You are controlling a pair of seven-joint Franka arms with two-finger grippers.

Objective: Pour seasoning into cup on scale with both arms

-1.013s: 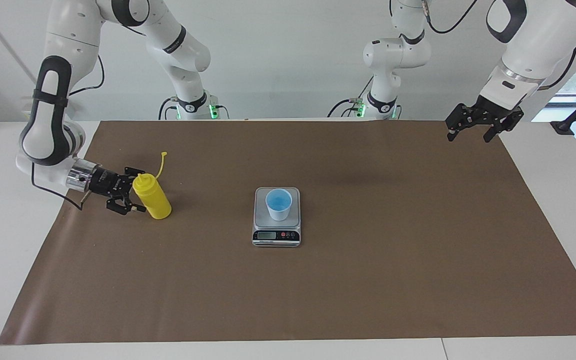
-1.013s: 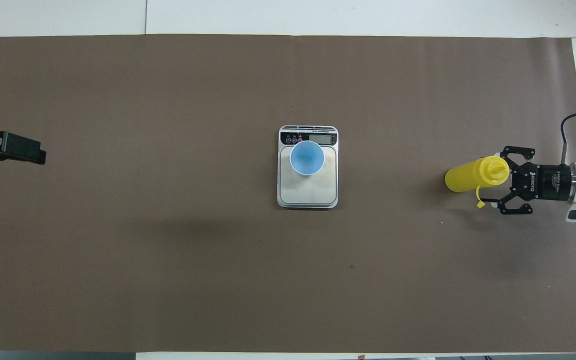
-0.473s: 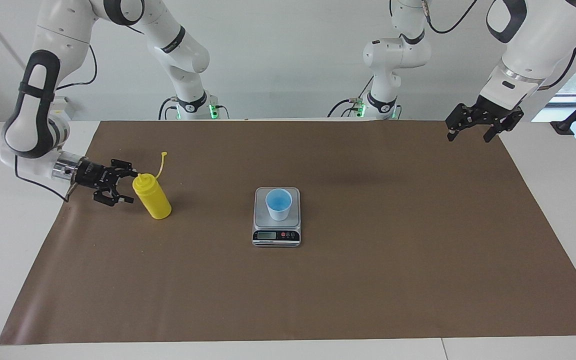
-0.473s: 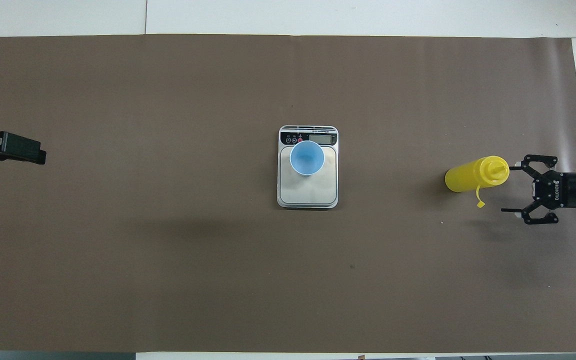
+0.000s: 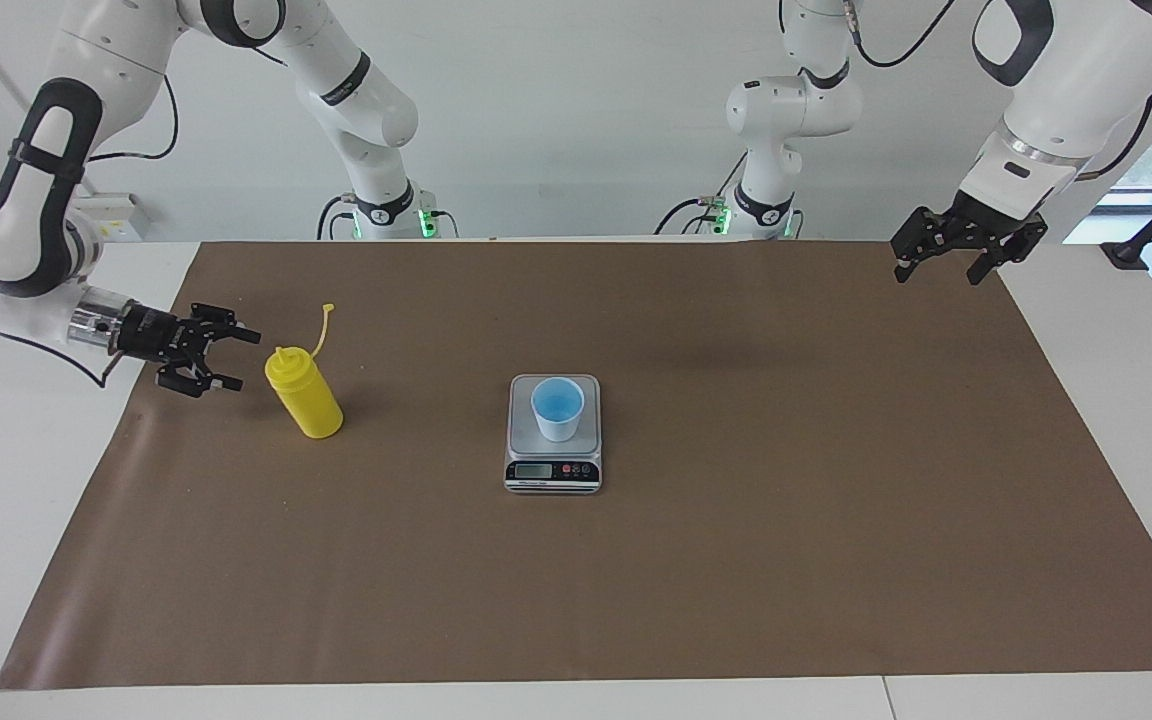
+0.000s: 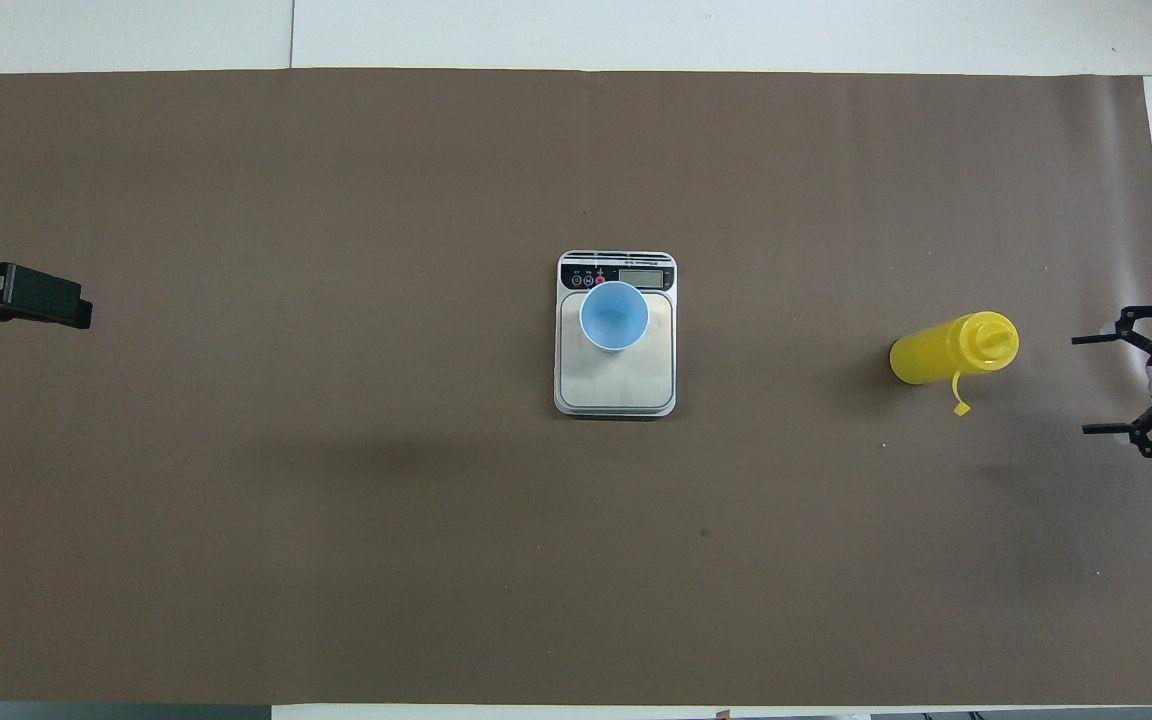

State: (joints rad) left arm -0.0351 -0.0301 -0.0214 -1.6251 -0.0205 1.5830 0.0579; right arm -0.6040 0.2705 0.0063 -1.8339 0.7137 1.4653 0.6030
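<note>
One yellow squeeze bottle (image 5: pixel 304 396), cone nozzle uncapped, strap raised, stands at frame left beside the empty, wide-open right gripper (image 5: pixel 234 358); left gripper (image 5: pixel 940 270) open, upper right.

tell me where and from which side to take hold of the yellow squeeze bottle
Grip the yellow squeeze bottle around the middle of its round body, below the cone nozzle, coming in level from the right arm's end of the table. It stands upright on the brown mat, and the open right end effector is already beside it on that side. Avoid the thin cap strap.
</note>
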